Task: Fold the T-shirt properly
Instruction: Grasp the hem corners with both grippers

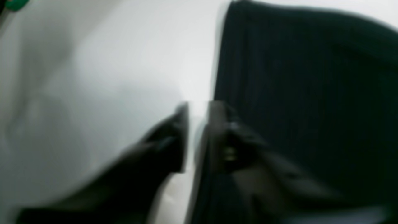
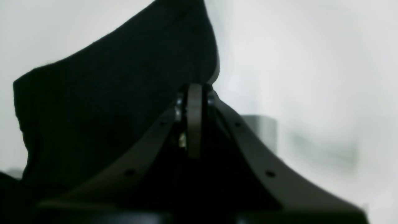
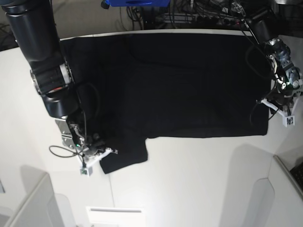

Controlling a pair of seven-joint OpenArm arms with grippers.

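Observation:
The black T-shirt lies spread flat across the white table, one short sleeve sticking out at the near left. My right gripper is at that sleeve's outer edge. In the right wrist view its tips are shut together at the corner of the dark sleeve cloth. My left gripper hovers at the shirt's right edge. The left wrist view is blurred, but the left gripper shows a narrow gap with white table in it, and the shirt lies just to its right. No print shows.
Bare white table stretches in front of the shirt. Cables and gear and a blue object crowd the back edge. Grey panels stand at the near left and near right.

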